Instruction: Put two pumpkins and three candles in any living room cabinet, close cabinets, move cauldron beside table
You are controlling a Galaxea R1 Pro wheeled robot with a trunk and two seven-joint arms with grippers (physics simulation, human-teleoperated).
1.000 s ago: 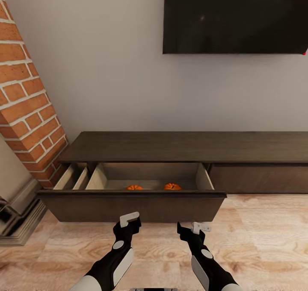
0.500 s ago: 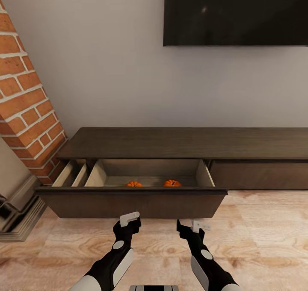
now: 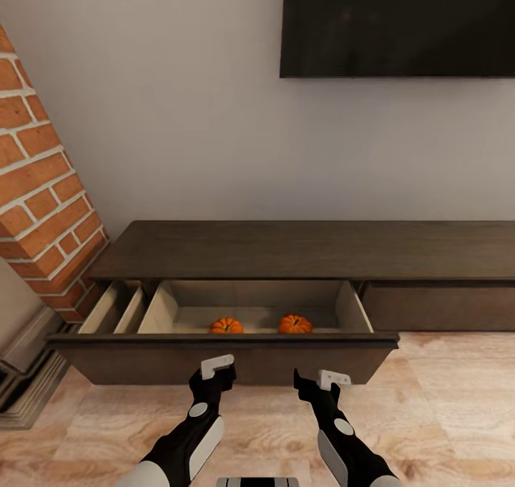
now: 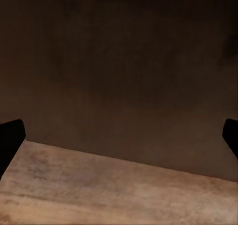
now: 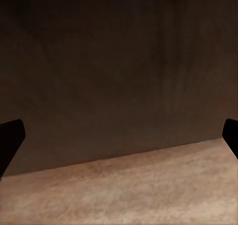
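The long dark-brown cabinet (image 3: 307, 247) stands against the wall with its left drawer (image 3: 214, 355) pulled out. Two orange pumpkins (image 3: 227, 325) (image 3: 295, 323) sit side by side on the drawer's pale floor, near its front wall. My left gripper (image 3: 214, 374) and right gripper (image 3: 320, 385) hover low in front of the drawer front, both open and holding nothing. In each wrist view the dark fingertips (image 4: 11, 138) (image 5: 10, 136) stand wide apart, facing the brown drawer front (image 4: 119, 61) (image 5: 119, 61). The candles, cauldron and table are out of view.
A brick chimney (image 3: 36, 201) and a stepped grey fireplace base (image 3: 28, 380) stand left of the cabinet. A black TV (image 3: 400, 22) hangs on the wall above. The cabinet's right drawer front (image 3: 443, 305) is shut. Pale wooden floor (image 3: 443, 415) stretches to the right.
The whole view has shifted: the camera has moved closer and slightly left, so more of the drawer's inside and both pumpkins show. The arms keep the same pose.
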